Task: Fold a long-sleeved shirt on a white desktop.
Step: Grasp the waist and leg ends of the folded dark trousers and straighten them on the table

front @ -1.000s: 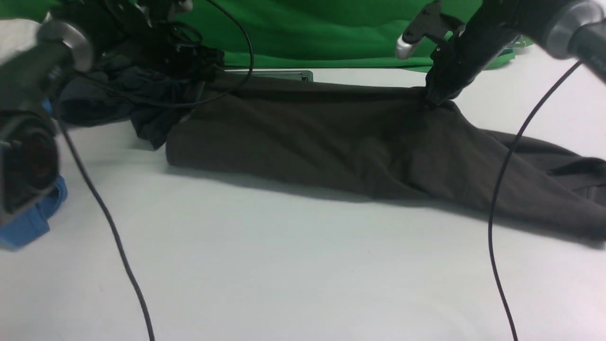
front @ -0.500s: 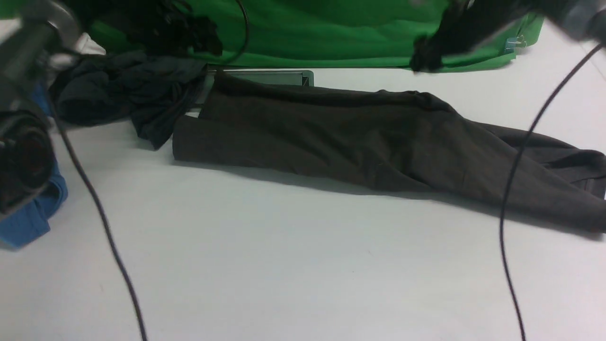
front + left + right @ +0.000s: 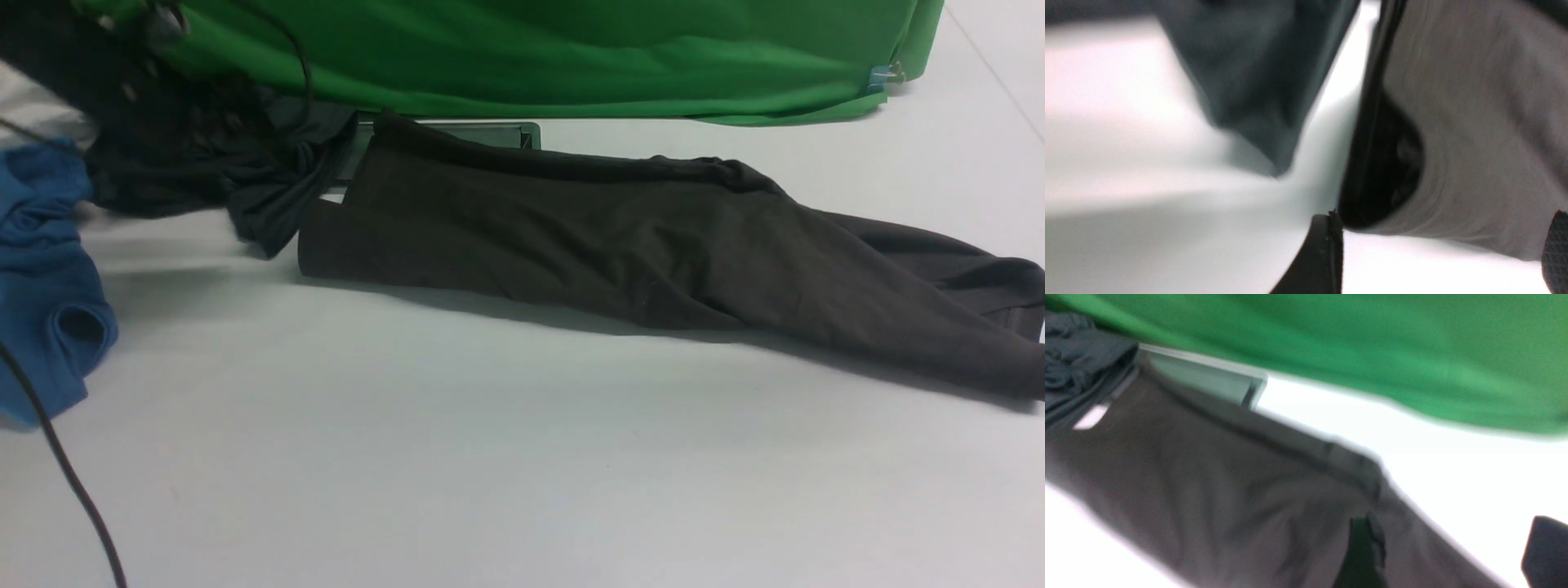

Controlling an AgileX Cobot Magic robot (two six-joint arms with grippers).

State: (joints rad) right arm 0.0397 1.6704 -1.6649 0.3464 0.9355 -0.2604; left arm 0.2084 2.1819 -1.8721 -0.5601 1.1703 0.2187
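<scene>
**The long-sleeved shirt (image 3: 571,237) lies across the counter (image 3: 490,474)**

In the front view, a blue shirt (image 3: 45,286) sits at the left edge. A charcoal garment (image 3: 265,192) bunches at upper left, just beside the long-sleeved shirt, which runs from centre-left to the right edge. Its far corner overlaps a metal-rimmed hatch (image 3: 490,131) below the green cloth (image 3: 571,57). The left tool (image 3: 1441,228) stands wide, gripping nothing; the right tool (image 3: 1453,526) too.
</scene>
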